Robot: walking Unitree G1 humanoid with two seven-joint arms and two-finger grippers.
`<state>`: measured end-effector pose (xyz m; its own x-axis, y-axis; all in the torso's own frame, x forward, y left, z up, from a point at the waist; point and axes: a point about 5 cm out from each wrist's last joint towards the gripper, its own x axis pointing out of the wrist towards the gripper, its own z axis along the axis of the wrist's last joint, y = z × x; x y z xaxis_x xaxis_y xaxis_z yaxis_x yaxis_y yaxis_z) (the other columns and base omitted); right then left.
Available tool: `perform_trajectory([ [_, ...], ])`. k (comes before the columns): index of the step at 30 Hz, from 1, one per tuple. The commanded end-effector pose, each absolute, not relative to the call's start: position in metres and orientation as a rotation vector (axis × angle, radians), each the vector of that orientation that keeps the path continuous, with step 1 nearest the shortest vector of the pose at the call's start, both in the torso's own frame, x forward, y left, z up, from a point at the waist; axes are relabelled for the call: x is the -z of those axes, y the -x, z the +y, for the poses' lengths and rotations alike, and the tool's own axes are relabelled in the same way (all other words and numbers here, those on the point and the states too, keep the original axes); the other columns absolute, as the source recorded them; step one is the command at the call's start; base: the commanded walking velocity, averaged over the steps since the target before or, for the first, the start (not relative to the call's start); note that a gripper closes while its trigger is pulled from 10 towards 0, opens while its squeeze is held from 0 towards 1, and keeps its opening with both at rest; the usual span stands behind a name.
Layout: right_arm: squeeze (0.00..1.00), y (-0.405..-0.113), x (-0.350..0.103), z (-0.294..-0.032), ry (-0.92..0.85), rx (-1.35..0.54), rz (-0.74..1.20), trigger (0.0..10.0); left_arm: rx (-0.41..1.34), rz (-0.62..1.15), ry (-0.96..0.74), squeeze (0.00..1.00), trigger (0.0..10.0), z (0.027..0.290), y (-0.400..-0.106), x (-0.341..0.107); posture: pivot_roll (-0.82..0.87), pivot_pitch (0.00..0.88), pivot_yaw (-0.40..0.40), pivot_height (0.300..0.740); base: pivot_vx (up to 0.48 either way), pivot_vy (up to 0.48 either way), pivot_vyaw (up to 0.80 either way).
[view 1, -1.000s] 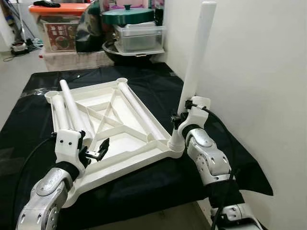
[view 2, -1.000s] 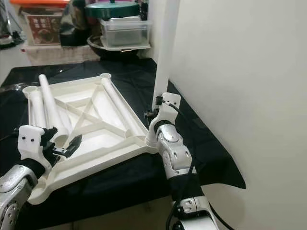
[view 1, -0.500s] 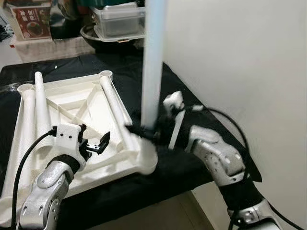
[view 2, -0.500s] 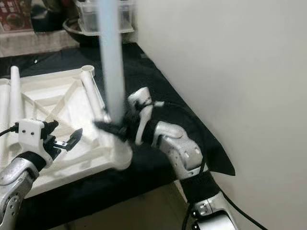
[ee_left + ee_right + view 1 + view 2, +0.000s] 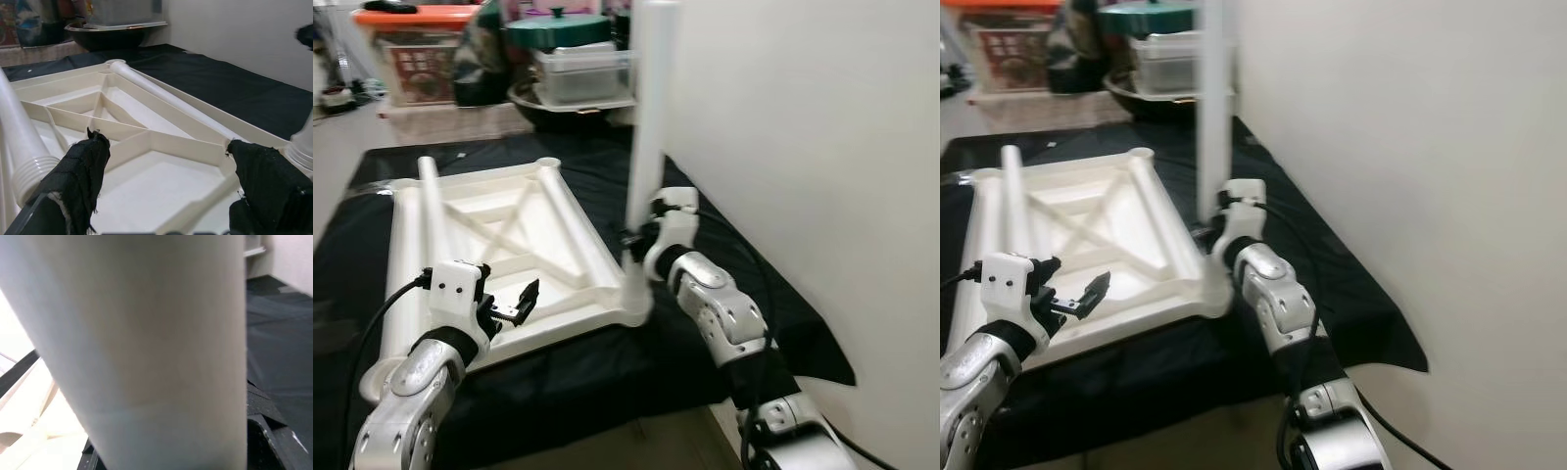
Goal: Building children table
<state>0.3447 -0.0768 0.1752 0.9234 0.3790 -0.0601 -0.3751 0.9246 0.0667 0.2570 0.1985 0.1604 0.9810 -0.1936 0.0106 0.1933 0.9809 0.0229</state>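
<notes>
Fingers of right gripper (image 5: 633, 238) clamping one upright leg (image 5: 648, 117); left gripper (image 5: 514, 305) spread; tabletop (image 5: 524, 230) with three legs.

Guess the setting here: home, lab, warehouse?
Probably a home storage corner used as a work spot. A low surface draped in black cloth carries the upturned white tabletop. Behind it stand stacked plastic storage boxes, a green-lidded pot and a cardboard carton against a plain white wall.

A thick white tube (image 5: 146, 342) stands very close to the lens, blurred. At 8 o'clock lies a pale ribbed panel (image 5: 29, 431). Black cloth (image 5: 279, 342) spreads at 3 o'clock.
</notes>
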Motion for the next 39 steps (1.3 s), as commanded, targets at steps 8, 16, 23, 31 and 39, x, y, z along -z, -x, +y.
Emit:
perform_trajectory([
  [8,0.0,-0.32,-0.188,-0.05,-0.159,-0.849,0.0,10.0,0.227,-0.011,-0.029,0.0,10.0,0.195,-0.261,-0.162,0.04,0.0,-0.033,0.74,0.0,0.0,0.0],
  [16,0.0,-0.283,-0.199,-0.044,-0.112,-1.382,-0.014,2.4,0.222,-0.016,-0.032,0.0,10.0,0.198,-0.261,-0.164,0.05,0.0,-0.047,0.74,0.0,0.0,0.0],
  [23,0.0,-0.328,-0.167,-0.046,-0.005,-0.866,0.128,0.0,0.208,-0.02,-0.04,0.0,10.0,0.201,-0.261,-0.166,0.07,0.0,-0.049,0.74,0.0,0.0,0.0],
  [31,0.0,-0.349,-0.135,-0.087,-0.059,-0.176,0.3,5.3,0.224,-0.014,-0.043,0.0,10.0,0.197,-0.26,-0.164,0.06,0.0,-0.042,0.74,0.0,0.0,0.0],
  [39,1.0,-0.329,-0.174,-0.043,-0.202,-0.65,0.078,10.0,0.226,-0.026,-0.037,0.0,10.0,0.197,-0.262,-0.168,0.06,0.0,-0.029,0.74,0.0,0.0,0.0],
])
